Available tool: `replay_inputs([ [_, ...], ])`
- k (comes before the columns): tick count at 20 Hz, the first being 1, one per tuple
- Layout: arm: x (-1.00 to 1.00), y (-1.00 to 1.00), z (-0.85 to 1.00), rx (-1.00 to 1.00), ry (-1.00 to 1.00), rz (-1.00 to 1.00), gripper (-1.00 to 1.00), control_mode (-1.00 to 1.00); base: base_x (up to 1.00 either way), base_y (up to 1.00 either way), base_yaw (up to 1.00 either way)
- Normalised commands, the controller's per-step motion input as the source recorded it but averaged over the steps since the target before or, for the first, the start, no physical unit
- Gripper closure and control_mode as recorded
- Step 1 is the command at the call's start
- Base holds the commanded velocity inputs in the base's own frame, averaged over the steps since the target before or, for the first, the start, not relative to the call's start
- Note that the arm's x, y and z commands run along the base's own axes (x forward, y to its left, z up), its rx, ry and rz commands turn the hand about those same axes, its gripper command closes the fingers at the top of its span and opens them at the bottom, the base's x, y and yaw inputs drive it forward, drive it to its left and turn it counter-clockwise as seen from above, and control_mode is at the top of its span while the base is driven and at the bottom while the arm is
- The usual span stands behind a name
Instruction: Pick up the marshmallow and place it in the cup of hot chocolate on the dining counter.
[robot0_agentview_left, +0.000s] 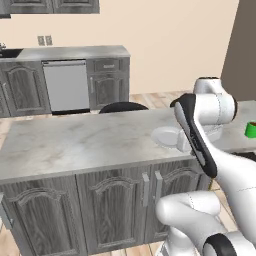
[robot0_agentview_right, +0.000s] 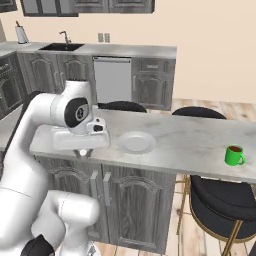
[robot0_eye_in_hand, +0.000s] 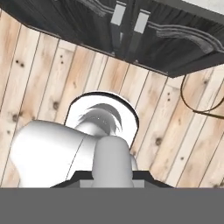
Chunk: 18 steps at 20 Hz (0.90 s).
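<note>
Between my gripper's dark finger tips stands the marshmallow, a pale rounded lump, and the gripper is shut on it. The hand points down just past the front edge of the dining counter, with wooden floor and the dark cabinet doors below it. My gripper hangs at the counter's near left part, left of the plate. The cup of hot chocolate, a green mug with brown liquid, stands far to the right on the counter; the cup also sits at the right edge of the left base view.
A round white plate lies on the counter between the hand and the mug. Black stools stand at the counter's right end and behind it. A second counter with a steel dishwasher runs along the back wall.
</note>
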Motion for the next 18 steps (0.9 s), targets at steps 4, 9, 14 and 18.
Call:
replay_inputs([
  [4,-0.3,0.0,0.15,0.0,-0.18,-0.04,1.0,-1.0,0.0,0.0,0.0],
  [9,-0.02,-0.3,0.02,0.0,-0.13,0.0,1.0,1.0,0.0,-0.6,0.0],
  [14,0.0,0.0,0.0,0.0,0.0,0.0,1.0,1.0,-0.05,-1.0,0.0],
  [18,0.0,0.0,0.0,0.0,0.0,0.0,1.0,1.0,-0.03,-1.0,-0.08],
])
